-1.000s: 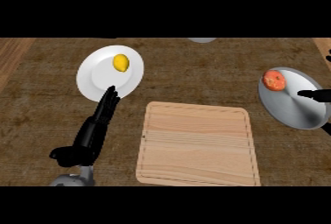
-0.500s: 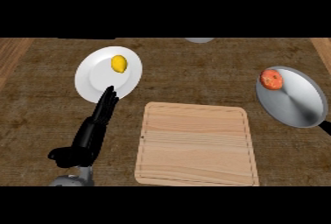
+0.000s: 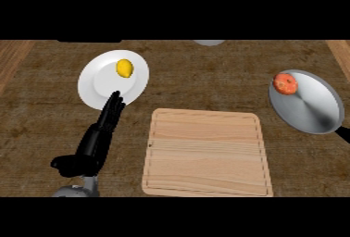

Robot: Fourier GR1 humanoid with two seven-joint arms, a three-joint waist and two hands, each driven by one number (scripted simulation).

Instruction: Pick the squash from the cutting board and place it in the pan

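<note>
Squash, a small round orange-red one [image 3: 285,84], already lies on the grey metal pan's [image 3: 311,111] far-left rim; firm, smooth, likely roll-prone. Left hand [image 3: 103,127] rests, fingers straight together.

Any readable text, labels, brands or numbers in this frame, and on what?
None. The cutting board, white plate, pan, the orange-red item in it, the yellow item on the plate, the counter and the left hand carry no writing.
</note>
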